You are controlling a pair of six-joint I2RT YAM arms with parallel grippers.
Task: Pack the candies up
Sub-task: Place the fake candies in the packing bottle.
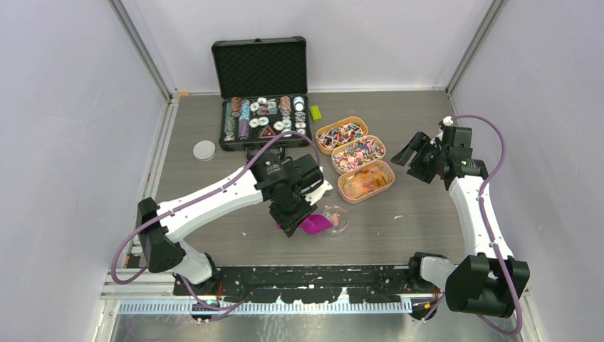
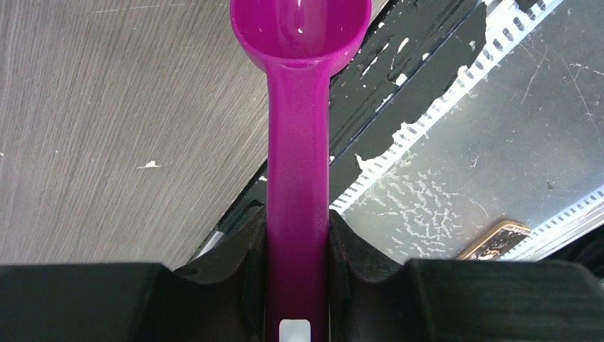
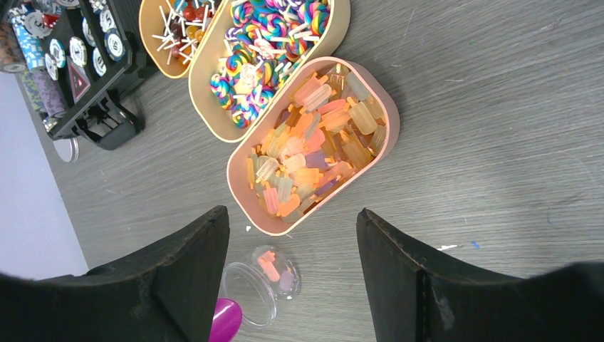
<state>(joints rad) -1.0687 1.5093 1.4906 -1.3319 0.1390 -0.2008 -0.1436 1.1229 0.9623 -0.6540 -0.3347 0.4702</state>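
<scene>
Table centre, top view: left gripper is clamped on the handle of a magenta scoop, whose bowl points toward 3 o'clock and reaches a small clear container.

Left wrist view: the gripper has its jaws pressed against both sides of the scoop. Its long axis runs 6 to 12, bowl at 12, and no sweets are visible in the bowl.

The candies fill three oval trays stacked along an 11-to-5 line; each tray's long axis runs 8 to 2.

Right wrist view: lolly-shaped candies lie jumbled in the pink tray with mixed long axes. A few more sit in the clear container.

Right gripper, at 3 o'clock of the trays: fingers spread wide, holding nothing.
</scene>
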